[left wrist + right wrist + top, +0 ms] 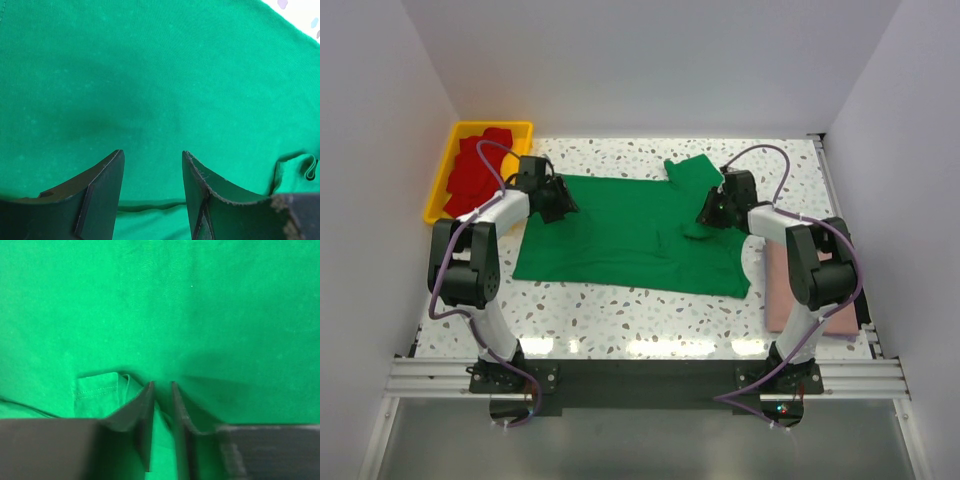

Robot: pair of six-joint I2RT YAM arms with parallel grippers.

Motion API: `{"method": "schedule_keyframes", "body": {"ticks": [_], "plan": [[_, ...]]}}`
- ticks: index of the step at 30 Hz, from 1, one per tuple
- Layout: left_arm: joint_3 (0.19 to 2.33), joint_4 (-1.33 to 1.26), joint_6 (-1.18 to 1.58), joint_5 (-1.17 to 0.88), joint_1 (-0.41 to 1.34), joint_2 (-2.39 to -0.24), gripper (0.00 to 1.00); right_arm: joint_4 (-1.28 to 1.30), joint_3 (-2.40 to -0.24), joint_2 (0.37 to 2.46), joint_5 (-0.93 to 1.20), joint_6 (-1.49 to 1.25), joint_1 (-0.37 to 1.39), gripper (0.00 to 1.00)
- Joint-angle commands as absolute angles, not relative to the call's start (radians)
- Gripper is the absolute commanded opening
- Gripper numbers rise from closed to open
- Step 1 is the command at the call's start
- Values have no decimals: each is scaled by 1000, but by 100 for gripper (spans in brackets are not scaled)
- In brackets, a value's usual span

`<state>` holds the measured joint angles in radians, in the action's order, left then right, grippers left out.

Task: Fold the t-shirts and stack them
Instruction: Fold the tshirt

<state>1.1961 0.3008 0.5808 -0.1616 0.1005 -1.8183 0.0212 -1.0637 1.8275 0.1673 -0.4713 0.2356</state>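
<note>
Both arms bend inward toward frame centre: left gripper (152,154) spread over the green t-shirt (620,230), right gripper (161,386) slightly open over its cloth.

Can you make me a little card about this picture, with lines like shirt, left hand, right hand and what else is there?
Green t-shirt: spread out mid-table
Left gripper: open, above the shirt's left side
Right gripper: slightly open, just above a fold of the green cloth
Red t-shirts: heaped in the yellow tray
Pink t-shirt: lying by the right edge
</note>
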Motion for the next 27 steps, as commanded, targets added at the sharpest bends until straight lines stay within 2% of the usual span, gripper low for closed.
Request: {"method": "schedule_keyframes", "body": {"ticks": [1,3,6,11,20,22,27], "plan": [[1195,272,549,-178,100,-1824,55,-28,-1083,1815,167,-440,232,27],[1195,272,549,-178,100,-1824,55,-25,-1086,1822,182,-428,233,40],[1195,270,551,-181,100,-1827,55,-20,-1094,1835,207,-411,233,47],[1197,270,551,-181,100,-1830,55,-14,-1111,1861,258,-405,235,48],[1197,270,551,-181,100,-1832,55,-3,-1098,1853,275,-397,235,44],[1197,272,551,-181,100,-1832,55,-3,-1095,1852,272,-400,235,35],[1198,271,551,-181,100,-1833,55,-3,-1095,1848,281,-403,235,24]]}}
